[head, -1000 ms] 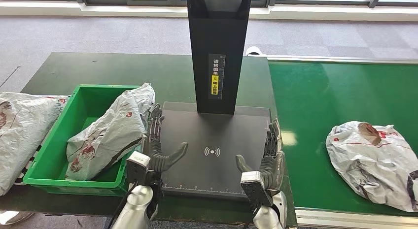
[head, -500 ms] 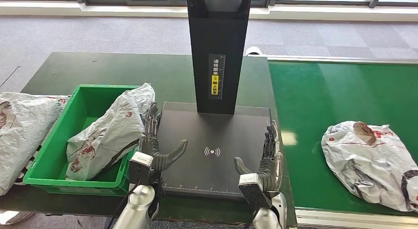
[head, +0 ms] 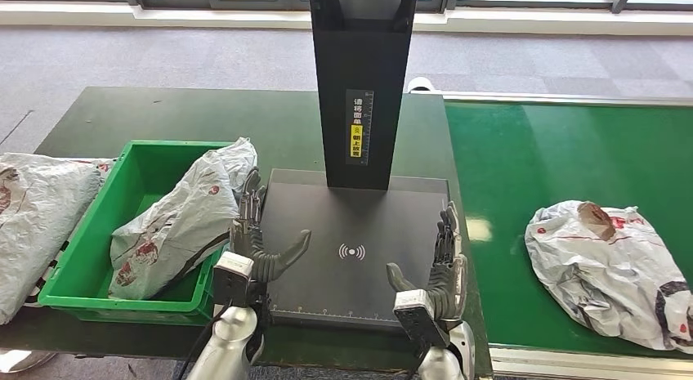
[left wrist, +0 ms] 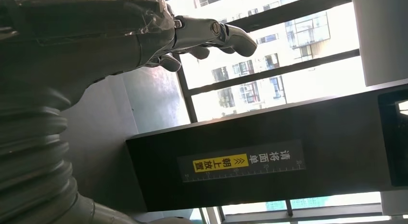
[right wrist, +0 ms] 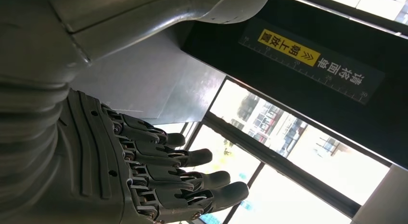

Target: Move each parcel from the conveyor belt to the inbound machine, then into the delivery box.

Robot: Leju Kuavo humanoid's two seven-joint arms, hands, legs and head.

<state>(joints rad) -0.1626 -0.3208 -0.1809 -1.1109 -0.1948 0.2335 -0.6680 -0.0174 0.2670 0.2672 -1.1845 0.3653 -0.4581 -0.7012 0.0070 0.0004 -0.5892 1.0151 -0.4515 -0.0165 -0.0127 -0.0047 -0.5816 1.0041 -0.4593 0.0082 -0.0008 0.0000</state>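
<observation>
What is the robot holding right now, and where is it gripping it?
Nothing. The left hand and right hand are both open and empty over the inbound machine.

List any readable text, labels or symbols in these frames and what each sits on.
"请将面单" over yellow "朝上放置" with chevrons: label with ruler ticks on the black scanner column.
Contactless wave symbol, no words: scanner platform.
Red print on the belt parcel and the bin parcel: too blurred to read.
</observation>
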